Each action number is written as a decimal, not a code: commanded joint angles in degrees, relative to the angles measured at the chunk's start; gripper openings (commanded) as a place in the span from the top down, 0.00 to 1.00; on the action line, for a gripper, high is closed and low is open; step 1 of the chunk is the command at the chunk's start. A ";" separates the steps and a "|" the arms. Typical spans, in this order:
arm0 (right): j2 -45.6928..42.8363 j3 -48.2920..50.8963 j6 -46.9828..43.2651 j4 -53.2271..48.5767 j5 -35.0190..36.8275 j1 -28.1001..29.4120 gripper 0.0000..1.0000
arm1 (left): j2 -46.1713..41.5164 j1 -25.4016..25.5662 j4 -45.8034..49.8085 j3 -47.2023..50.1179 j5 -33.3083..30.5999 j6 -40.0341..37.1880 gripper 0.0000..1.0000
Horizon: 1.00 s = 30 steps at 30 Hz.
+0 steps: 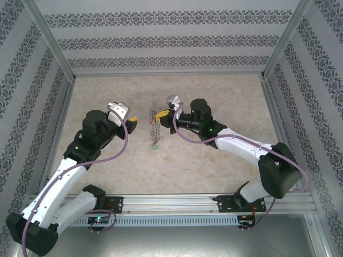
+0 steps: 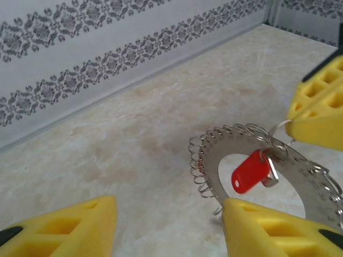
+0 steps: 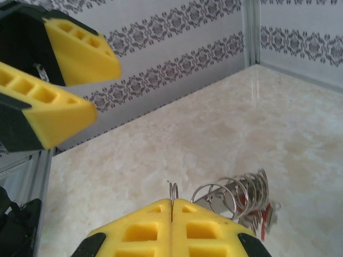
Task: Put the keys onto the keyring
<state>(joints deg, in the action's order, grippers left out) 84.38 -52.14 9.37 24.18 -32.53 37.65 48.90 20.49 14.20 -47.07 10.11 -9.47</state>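
Yellow ribbed fingers of the right hand [image 3: 171, 208] are pressed flat together with no gap, pinching one thin wire loop [image 3: 173, 188] on the rim of the keyring [image 3: 244, 190]. The ring hangs on edge above the tabletop [image 1: 225, 101], held up by that loop. The left hand [image 2: 169, 217] is partly open, with a clear gap between its two yellow fingers [image 2: 59, 230]. It grips nothing, and it hangs just beside the ring on the side away from the right hand. Counts: two hands, one keyring, and one key [image 2: 250, 172] seen clearly. That key has a red oval head and a short silver blade, and it lies across the ring's wide hole. A second red speck at the ring's far rim is too small to call. The left wrist view gives the ring's flat grey face, its hole and the key, with the right hand's fingers [image 2: 319, 115] touching the loops at top right. The right wrist view has the ring nearly edge-on as a row of loops with a sliver of red among them. It also has the left hand's spread fingers [image 3: 59, 112] at upper left. From above, the left hand [image 1: 130, 121] and right hand [image 1: 165, 114] flank the keyring [image 1: 155, 127] over mid-tabletop. A small green key hangs from the ring's lower end.
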 commanded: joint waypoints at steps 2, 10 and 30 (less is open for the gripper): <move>-2.66 4.13 1.08 -5.05 3.09 0.42 1.00 | 0.98 -0.71 1.45 -1.77 -0.79 6.24 0.43; -7.86 12.26 0.01 -17.66 6.84 0.42 1.00 | 7.75 -0.68 1.77 -3.05 4.77 14.85 0.43; -7.71 26.38 9.63 -13.12 11.90 0.42 1.00 | 23.28 -0.63 -3.83 -2.55 15.95 25.14 0.48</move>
<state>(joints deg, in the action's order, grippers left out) 75.72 -27.07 17.87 9.78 -21.67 37.65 71.94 20.49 13.41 -49.17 22.72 12.36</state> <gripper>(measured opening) 0.050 0.519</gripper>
